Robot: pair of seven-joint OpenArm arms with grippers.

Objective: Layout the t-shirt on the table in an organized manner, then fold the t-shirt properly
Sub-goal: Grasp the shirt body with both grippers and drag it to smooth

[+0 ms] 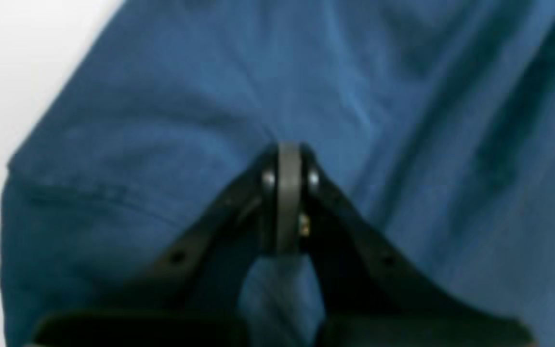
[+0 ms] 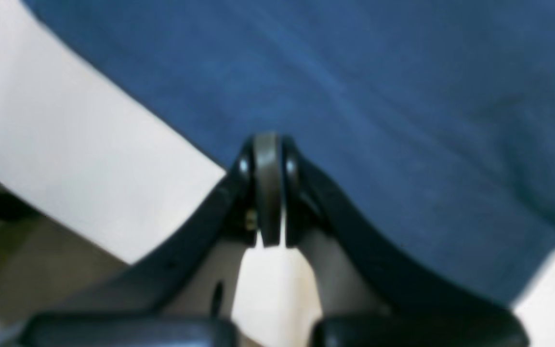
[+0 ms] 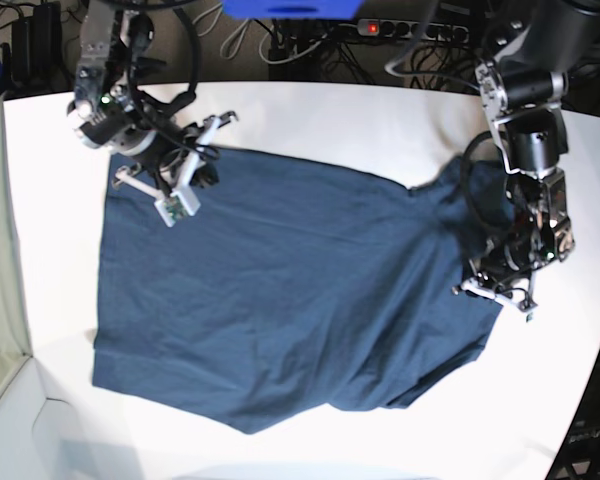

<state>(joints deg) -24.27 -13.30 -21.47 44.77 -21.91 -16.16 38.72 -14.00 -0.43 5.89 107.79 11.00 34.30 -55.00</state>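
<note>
Surface: white table point(image 3: 310, 110), curved at its edge, cables and gear crowding the far side behind it.
Shirt: the t-shirt point(image 3: 280, 300) lies spread over the middle of the table, mostly flat, its near hem uneven and the end by the left arm bunched up.
Left arm: left gripper point(image 1: 289, 202) is down on the bunched end, jaws pressed together with blue cloth around and under them; probably pinching a fold, though blur hides how much.
Right arm: right gripper point(image 2: 268, 193) is in the air near the opposite far corner, well above the cloth, jaws together; whether any fabric is caught I cannot tell.
Risk, large: if one side holds nothing, a pull would drag the shirt askew instead of stretching it flat.
Risk, small: a thin pinch at the edge could slip out mid-lift, leaving fresh wrinkles.
</note>
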